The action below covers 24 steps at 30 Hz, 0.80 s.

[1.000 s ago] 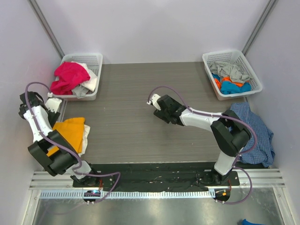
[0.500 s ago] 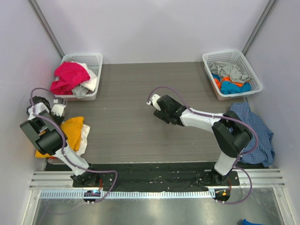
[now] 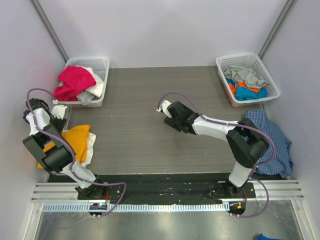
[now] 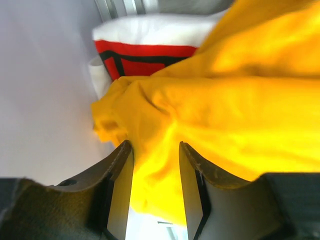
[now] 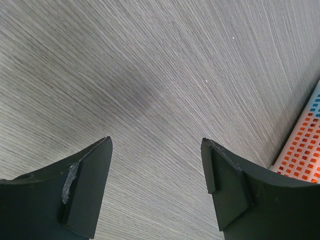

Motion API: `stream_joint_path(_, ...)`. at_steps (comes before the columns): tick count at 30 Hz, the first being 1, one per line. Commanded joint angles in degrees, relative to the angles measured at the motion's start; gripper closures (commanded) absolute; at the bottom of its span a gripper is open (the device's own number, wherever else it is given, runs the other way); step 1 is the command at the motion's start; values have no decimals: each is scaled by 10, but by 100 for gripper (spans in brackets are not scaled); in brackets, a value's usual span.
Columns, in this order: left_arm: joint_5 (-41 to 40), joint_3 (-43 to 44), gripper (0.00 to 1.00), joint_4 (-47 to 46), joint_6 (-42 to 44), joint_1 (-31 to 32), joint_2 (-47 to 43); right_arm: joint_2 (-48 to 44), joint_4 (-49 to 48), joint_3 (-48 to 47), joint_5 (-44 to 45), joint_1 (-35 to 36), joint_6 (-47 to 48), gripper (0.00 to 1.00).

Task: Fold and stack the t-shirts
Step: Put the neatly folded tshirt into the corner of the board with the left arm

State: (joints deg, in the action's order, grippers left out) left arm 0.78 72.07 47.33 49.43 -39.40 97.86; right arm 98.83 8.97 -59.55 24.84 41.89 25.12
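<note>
The orange-yellow t-shirt (image 3: 75, 137) lies on a small pile of white cloth at the table's left edge, with my left arm bent over its left side. In the left wrist view the t-shirt (image 4: 240, 100) fills most of the frame. A thick fold of it runs between the fingers of my left gripper (image 4: 155, 146), which stand partly apart and are opening. Under it shows white cloth with a red print (image 4: 145, 55). My right gripper (image 5: 156, 142) hangs open over bare table at mid-table (image 3: 170, 116), holding nothing.
A white basket (image 3: 102, 62) at the back left holds a magenta garment (image 3: 75, 82) and pale cloths. Another basket (image 3: 227, 62) at the back right holds grey, blue and orange clothes. A blue checked shirt (image 3: 275, 142) lies at the right edge. The side wall stands close to my left arm.
My left arm has come down over the orange-yellow t-shirt, and its jaws have closed and are opening again. The right arm has not moved.
</note>
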Motion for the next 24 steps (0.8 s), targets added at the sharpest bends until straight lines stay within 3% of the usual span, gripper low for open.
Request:
stream_joint_path(1, 110, 53, 53, 92, -29, 1, -93, -14, -26, 0, 25, 2, -7, 21)
stream_joint_path(4, 166, 61, 49, 115, -56, 1, -146, -22, -43, 4, 48, 2, -8, 21)
stream_joint_path(10, 249, 47, 17, 71, -173, 2, -249, -36, -57, -17, 79, -27, -46, 18)
stream_joint_path(13, 278, 45, 11, 24, -267, 5, -280, -44, -57, -35, 88, -58, -76, 16)
stream_joint_path(17, 322, 38, 10, -37, -383, 15, -310, -57, -48, -65, 88, -106, -119, 12)
stream_joint_path(19, 336, 28, 10, -75, -449, 30, -323, -71, -48, -72, 90, -128, -134, 1)
stream_joint_path(24, 255, 4, 10, -145, -553, 124, -334, -87, -11, -97, 92, -148, -142, 0)
